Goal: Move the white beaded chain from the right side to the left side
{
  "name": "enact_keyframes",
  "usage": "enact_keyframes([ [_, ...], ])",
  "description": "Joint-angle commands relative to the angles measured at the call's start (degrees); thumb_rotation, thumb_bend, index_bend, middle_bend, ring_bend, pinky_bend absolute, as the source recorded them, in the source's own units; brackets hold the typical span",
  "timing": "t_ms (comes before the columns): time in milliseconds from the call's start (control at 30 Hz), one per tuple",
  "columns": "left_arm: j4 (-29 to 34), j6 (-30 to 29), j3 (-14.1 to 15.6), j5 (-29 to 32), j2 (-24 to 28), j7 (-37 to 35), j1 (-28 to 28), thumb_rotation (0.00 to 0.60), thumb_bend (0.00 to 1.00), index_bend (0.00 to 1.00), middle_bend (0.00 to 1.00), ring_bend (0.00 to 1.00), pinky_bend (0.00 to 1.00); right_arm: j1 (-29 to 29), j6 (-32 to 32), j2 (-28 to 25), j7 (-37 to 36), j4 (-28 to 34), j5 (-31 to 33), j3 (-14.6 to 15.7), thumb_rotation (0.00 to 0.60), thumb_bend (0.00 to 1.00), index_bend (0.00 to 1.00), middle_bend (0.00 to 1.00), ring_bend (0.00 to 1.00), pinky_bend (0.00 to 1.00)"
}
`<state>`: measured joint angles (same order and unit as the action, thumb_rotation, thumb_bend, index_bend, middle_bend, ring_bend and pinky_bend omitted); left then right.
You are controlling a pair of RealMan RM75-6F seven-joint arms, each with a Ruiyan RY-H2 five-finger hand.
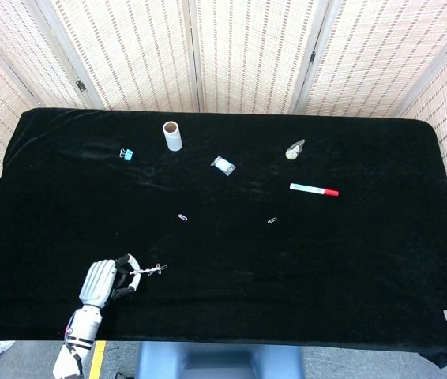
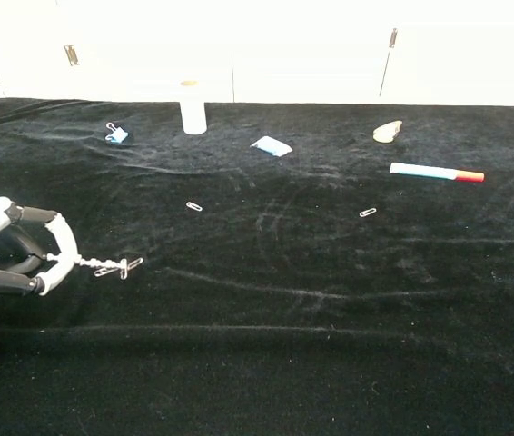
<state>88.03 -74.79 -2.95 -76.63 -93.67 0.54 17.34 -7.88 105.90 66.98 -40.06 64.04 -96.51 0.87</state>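
Black velvet surface (image 1: pixel 302 268): left hand (image 1: pixel 103 282) pinches 1 end of the white beaded chain (image 1: pixel 150 271) between fingertips at the near-left edge, the rest trailing toward centre, likely for moving to the left side; right hand barely in view, state unclear.
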Motion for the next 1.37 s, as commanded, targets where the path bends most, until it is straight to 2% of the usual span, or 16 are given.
enact_keyframes([
  [33, 0.1, 0.5, -0.2, 0.2, 0.3, 0.0, 0.1, 0.600, 0.67, 0.65, 1.00, 1.00, 1.00, 0.1, -0.1, 0.0, 0.0, -0.1, 0.0, 0.0, 0.600, 0.34, 0.06, 0.00, 0.00, 0.00],
  [167, 0.1, 1.3, -0.5, 0.7, 0.6, 0.8, 0.2, 0.600, 0.41, 0.19, 0.99, 1.00, 1.00, 0.2, -0.4, 0.1, 0.2, 0.1, 0.1, 0.1, 0.600, 0.34, 0.06, 0.00, 0.00, 0.00],
  [300, 0.5, 1.6, -0.8, 0.9, 0.8, 1.2, 0.2, 0.600, 0.26, 0.02, 0.97, 1.00, 1.00, 0.4, -0.8, 0.0, 0.5, 0.3, 0.0, 0.2, 0.600, 0.34, 0.06, 0.00, 0.00, 0.00],
  [433, 0.7, 1.3, -1.0, 0.2, 1.3, 0.8, 0.2, 0.600, 0.22, 0.00, 0.93, 1.00, 1.00, 0.5, -0.9, -0.1, 0.7, 0.4, 0.1, 0.3, 0.600, 0.34, 0.06, 0.00, 0.00, 0.00],
  [500, 1.4, 1.1, -0.7, -1.0, 2.3, 0.7, 0.1, 0.600, 0.21, 0.00, 0.86, 0.95, 1.00, 0.5, -0.8, -0.1, 0.7, 0.4, 0.1, 0.3, 0.600, 0.34, 0.06, 0.00, 0.00, 0.00],
  [533, 1.9, 1.0, -0.3, -1.8, 3.1, 1.1, 0.2, 0.600, 0.20, 0.00, 0.79, 0.87, 0.99, 0.5, -0.8, -0.1, 0.8, 0.4, 0.1, 0.3, 0.600, 0.34, 0.06, 0.00, 0.00, 0.00],
  [567, 2.6, 1.0, 0.2, -2.8, 4.2, 1.5, 0.2, 0.600, 0.20, 0.00, 0.67, 0.75, 0.90, 0.5, -0.9, -0.1, 0.9, 0.5, 0.1, 0.3, 0.600, 0.34, 0.06, 0.00, 0.00, 0.00],
  [600, 3.5, 0.8, 0.9, -4.0, 6.0, 2.2, 0.2, 0.600, 0.20, 0.00, 0.60, 0.68, 0.82, 0.5, -0.9, -0.1, 1.1, 0.6, 0.0, 0.4, 0.600, 0.34, 0.06, 0.00, 0.00, 0.00],
  [667, 5.1, 0.5, 2.4, -6.0, 9.9, 4.3, 0.0, 0.600, 0.21, 0.01, 0.38, 0.45, 0.50, 0.5, -1.1, 0.1, 2.4, 0.8, 0.0, 0.4, 0.600, 0.34, 0.06, 0.00, 0.00, 0.00],
  [733, 6.3, -0.3, 3.8, -7.9, 13.4, 6.0, -0.5, 0.600, 0.21, 0.03, 0.24, 0.26, 0.27, 0.7, -1.8, 0.3, 4.4, 1.3, -0.1, 0.6, 0.600, 0.34, 0.06, 0.00, 0.00, 0.00],
  [767, 6.8, -1.6, 4.6, -9.3, 15.5, 7.5, -1.2, 0.600, 0.21, 0.04, 0.19, 0.19, 0.18, 0.9, -2.6, 0.4, 6.2, 2.0, -0.2, 0.8, 0.600, 0.34, 0.06, 0.00, 0.00, 0.00],
  [867, 4.8, -9.3, 6.4, -15.3, 17.8, 12.0, -4.3, 0.600, 0.21, 0.06, 0.12, 0.07, 0.02, 1.2, -4.3, 0.7, 12.2, 4.7, 0.3, 0.8, 0.600, 0.34, 0.06, 0.00, 0.00, 0.00],
  [967, -1.2, -19.0, 7.2, -19.8, 16.9, 15.4, -9.0, 0.600, 0.21, 0.07, 0.07, 0.01, 0.00, 1.2, -5.2, 0.9, 18.6, 8.1, 0.7, 0.7, 0.600, 0.34, 0.06, 0.00, 0.00, 0.00],
  [1033, -4.8, -22.7, 7.3, -18.8, 16.2, 15.3, -12.1, 0.600, 0.21, 0.07, 0.04, 0.00, 0.00, 0.8, -5.2, 0.9, 21.9, 10.3, 1.2, 0.5, 0.600, 0.34, 0.05, 0.00, 0.00, 0.00],
  [1167, -8.9, -23.4, 7.1, -12.6, 16.2, 7.9, -16.6, 0.600, 0.21, 0.02, 0.01, 0.00, 0.00, -0.6, -2.9, 2.1, 28.5, 13.1, 1.5, -0.2, 0.600, 0.34, 0.04, 0.00, 0.00, 0.00],
  [1367, -8.9, -25.1, 7.4, -14.7, 18.5, 3.8, -17.9, 0.600, 0.20, 0.00, 0.00, 0.00, 0.00, -0.8, -3.3, 2.1, 30.7, 14.1, -0.4, 1.3, 0.600, 0.34, 0.03, 0.00, 0.00, 0.00],
])
